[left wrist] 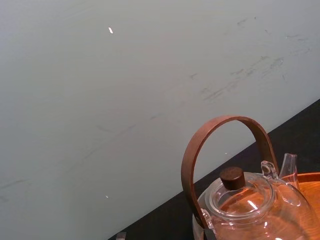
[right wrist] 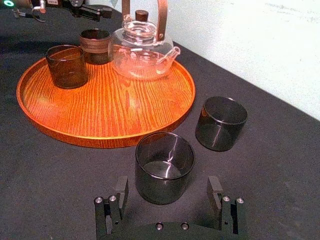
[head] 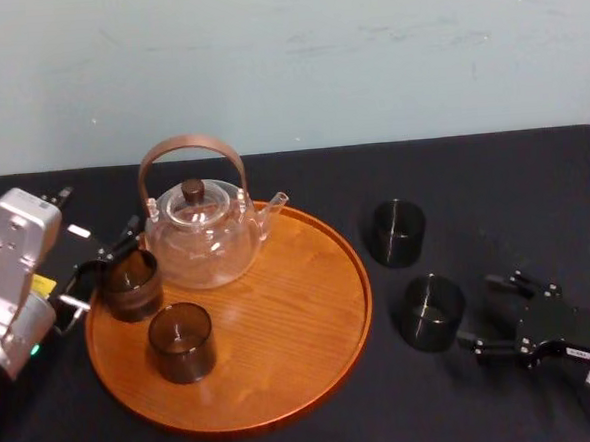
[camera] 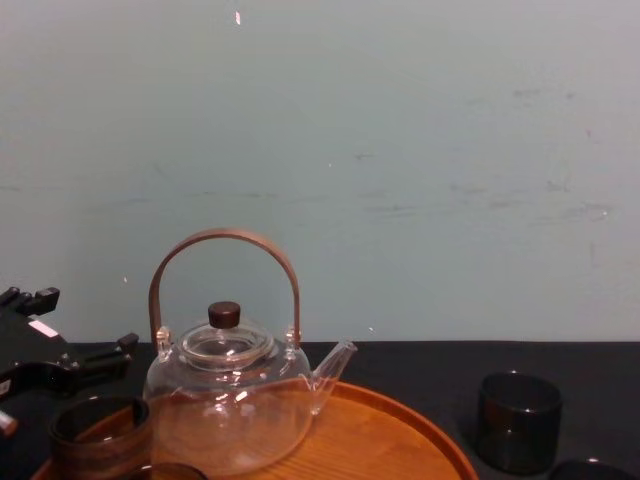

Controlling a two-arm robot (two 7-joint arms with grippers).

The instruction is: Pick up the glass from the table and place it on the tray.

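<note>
Facing glass (right wrist: 165, 167): wide-spread right pincer (right wrist: 167, 181)

Head looks down, chest level, perhaps nearer; both share tray (head: 281, 322).

A scuffed pale blue-green wall (camera: 420, 150) is seen behind a table covered in black cloth (head: 473, 180).

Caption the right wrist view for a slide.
Open right gripper lined up on the nearer dark glass, beside the tray.
</note>
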